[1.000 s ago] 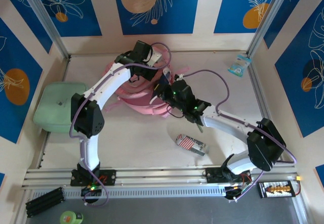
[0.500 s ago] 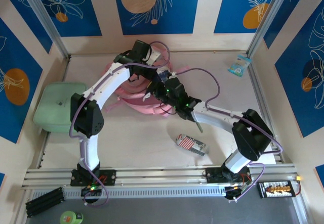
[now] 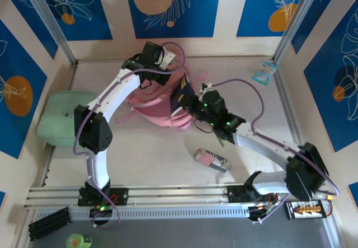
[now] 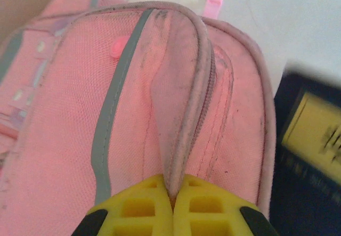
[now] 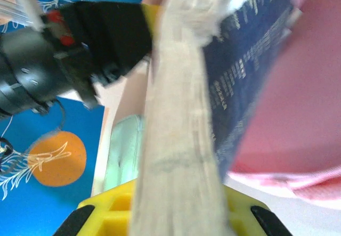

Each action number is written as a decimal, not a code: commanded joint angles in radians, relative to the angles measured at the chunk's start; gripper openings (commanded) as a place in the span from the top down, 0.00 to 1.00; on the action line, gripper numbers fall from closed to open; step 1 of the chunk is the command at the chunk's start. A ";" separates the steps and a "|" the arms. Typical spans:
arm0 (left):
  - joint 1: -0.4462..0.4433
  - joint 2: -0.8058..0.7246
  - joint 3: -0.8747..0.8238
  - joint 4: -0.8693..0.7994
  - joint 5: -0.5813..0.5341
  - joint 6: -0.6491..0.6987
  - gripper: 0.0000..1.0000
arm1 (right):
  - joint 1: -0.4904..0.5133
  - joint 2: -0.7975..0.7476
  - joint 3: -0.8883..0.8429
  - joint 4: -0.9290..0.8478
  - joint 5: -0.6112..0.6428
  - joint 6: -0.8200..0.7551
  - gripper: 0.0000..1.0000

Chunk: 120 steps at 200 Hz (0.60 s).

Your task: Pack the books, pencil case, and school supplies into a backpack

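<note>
A mint-green flat case (image 3: 64,116) lies at the left edge of the table (image 3: 151,153), well apart from the pink backpack (image 3: 156,99) at rear centre. The left gripper (image 4: 173,206) is fully closed, and its yellow fingers (image 4: 141,212) pinch the backpack's raised, zip-edged flap. At the backpack's right rim, a dark navy book (image 3: 184,96) stands tilted against the pink fabric. The right gripper (image 5: 178,214) is clamped narrowly on this book at its page edge. The striped pencil case (image 3: 211,159) lies flat near the front, apart from both arms. Bare tabletop lies open in front of the backpack and along the right side, up to a small blue packet (image 3: 264,71) near the rear-right corner.
</note>
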 commanded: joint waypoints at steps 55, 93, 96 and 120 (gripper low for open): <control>0.002 -0.116 0.065 0.136 0.083 0.018 1.00 | -0.116 -0.096 -0.122 -0.171 -0.205 0.101 0.98; 0.002 -0.118 0.059 0.133 0.083 0.023 1.00 | -0.114 -0.047 -0.069 0.050 -0.245 0.084 0.98; 0.002 -0.118 0.058 0.131 0.082 0.023 1.00 | -0.113 -0.044 -0.063 0.064 -0.245 0.081 0.98; 0.002 -0.117 0.050 0.130 0.077 0.026 1.00 | -0.106 -0.001 -0.014 0.161 -0.259 0.058 0.98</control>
